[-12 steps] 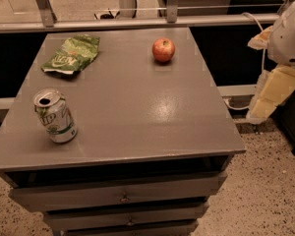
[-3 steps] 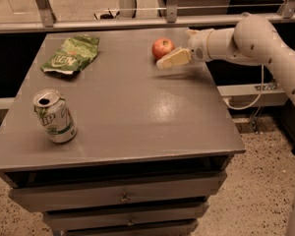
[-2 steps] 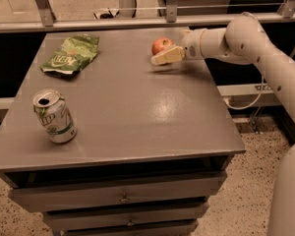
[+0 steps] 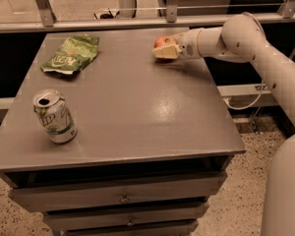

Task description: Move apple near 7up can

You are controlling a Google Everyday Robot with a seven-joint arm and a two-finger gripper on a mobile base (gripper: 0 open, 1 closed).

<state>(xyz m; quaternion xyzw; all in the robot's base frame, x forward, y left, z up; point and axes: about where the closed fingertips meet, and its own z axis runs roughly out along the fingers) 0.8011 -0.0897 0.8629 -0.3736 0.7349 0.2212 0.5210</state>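
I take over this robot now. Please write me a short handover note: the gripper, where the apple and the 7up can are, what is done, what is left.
Gripper: at the table's far right side, against the apple; a firm grasp cannot be confirmed.
Apple: far right of the table, well away from the can.
7up can: upright near the front left corner.
Green chip bag: far left.
Done: gripper is at the apple.
Left: secure the apple, bring it across, set it beside the can.

Dim, warm light comes from above. A soft glare patch lies on the bench (image 4: pixel 113 127) right of centre. The pincer (image 4: pixel 163 51), near the far right corner, casts a faint shadow beneath itself.
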